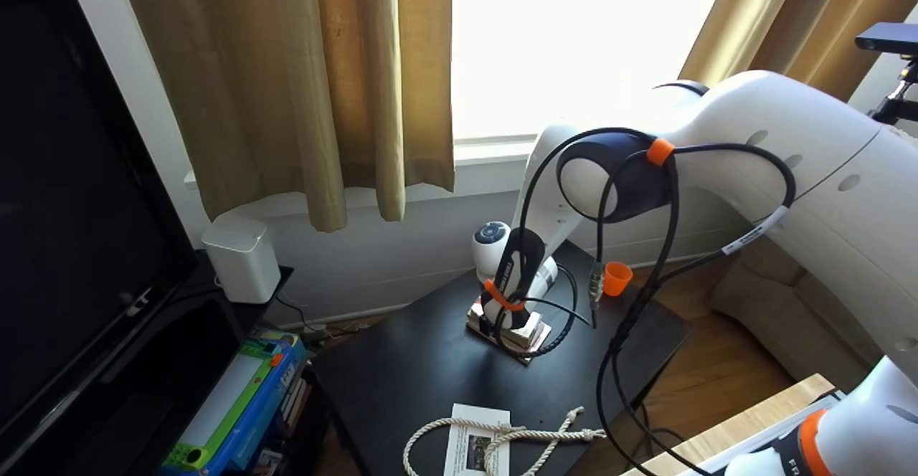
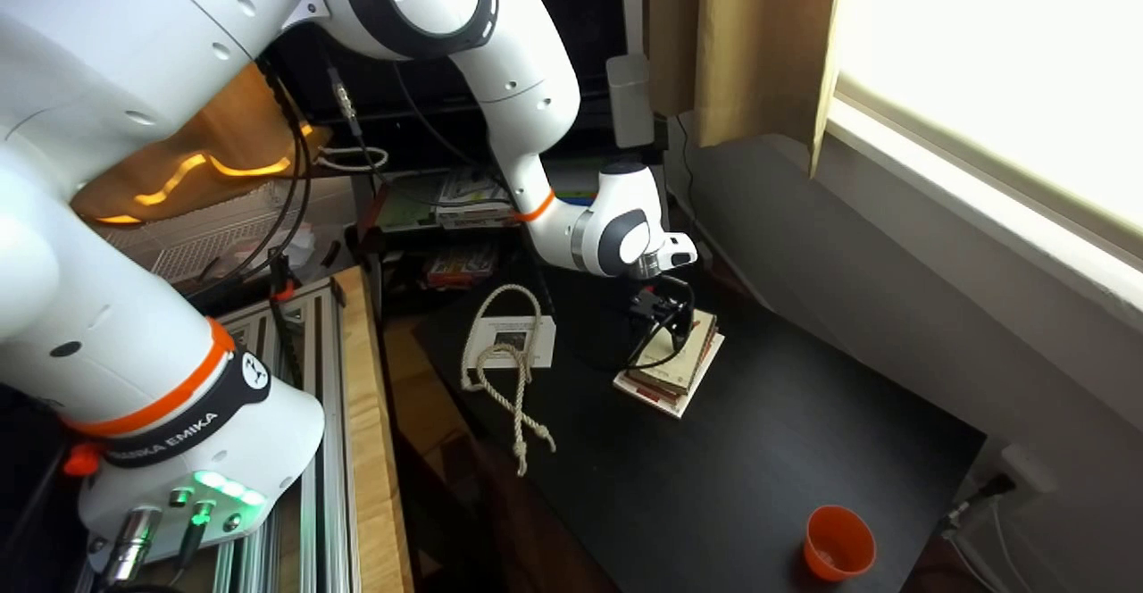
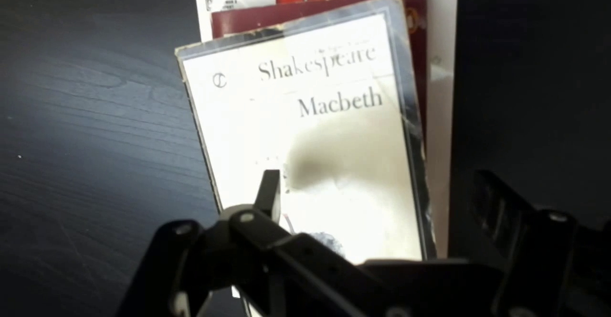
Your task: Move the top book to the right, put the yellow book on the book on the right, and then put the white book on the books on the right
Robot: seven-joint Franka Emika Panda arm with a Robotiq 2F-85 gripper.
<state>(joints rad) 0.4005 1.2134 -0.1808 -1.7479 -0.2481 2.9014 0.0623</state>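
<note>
To the left in the wrist view, one finger (image 3: 271, 190) hangs over the top book (image 3: 305, 135), stacked on the maroon book (image 3: 272, 16) and white book (image 3: 440, 116); the opposite finger (image 3: 501, 202) shows beyond them — your gripper (image 3: 379, 178) stands spread. Likely step one: realign, then take only the uppermost.

The worn Macbeth (image 3: 343, 140) lies askew on a maroon book (image 3: 267, 19) over a white book (image 3: 440, 116).
</note>
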